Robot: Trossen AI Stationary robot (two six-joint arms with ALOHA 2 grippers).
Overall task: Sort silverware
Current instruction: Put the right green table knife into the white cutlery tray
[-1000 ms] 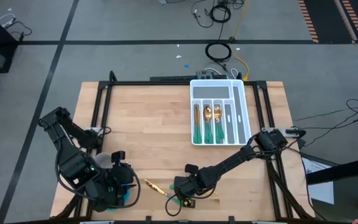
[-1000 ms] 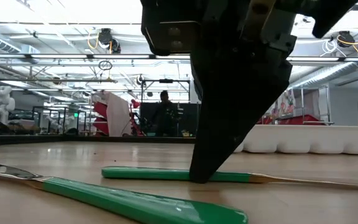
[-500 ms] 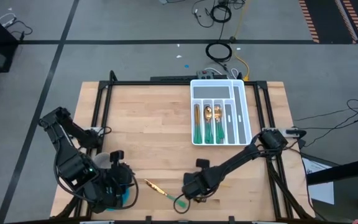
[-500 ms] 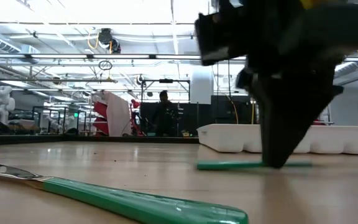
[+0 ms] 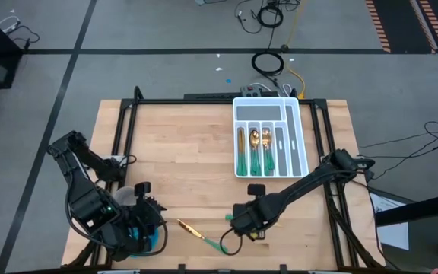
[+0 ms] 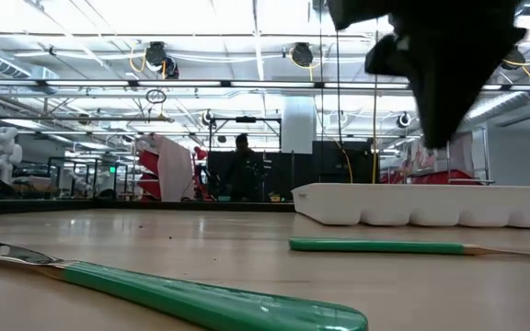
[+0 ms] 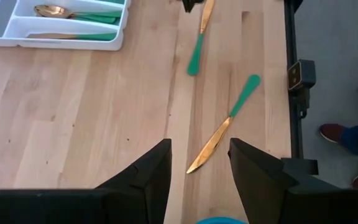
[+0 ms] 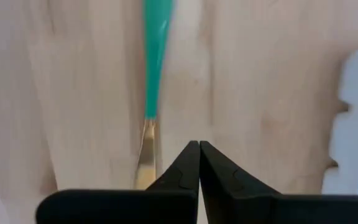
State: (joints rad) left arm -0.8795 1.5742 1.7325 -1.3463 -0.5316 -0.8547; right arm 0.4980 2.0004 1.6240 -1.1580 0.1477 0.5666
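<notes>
Lying flat on the pale wood-plank counter (image 5: 173,152), two slim gold-bladed, glossy teal-handled silverware pieces (image 7: 220,123) rest ahead of the half-open, empty left gripper (image 7: 199,171). Hovering just above one piece, the right gripper (image 8: 199,163) is pinched closed on nothing; more pieces sit in the white plastic tray (image 5: 299,137) beyond it.

Two utensils (image 5: 192,229) lie on the table (image 5: 181,160) before the tray (image 5: 298,137).

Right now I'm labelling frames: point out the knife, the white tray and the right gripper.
knife (image 7: 219,134): left wrist view, where gold blade meets teal handle.
white tray (image 5: 240,131): high view, its left wall.
right gripper (image 8: 199,163): right wrist view, where the shut fingertips meet.
</notes>
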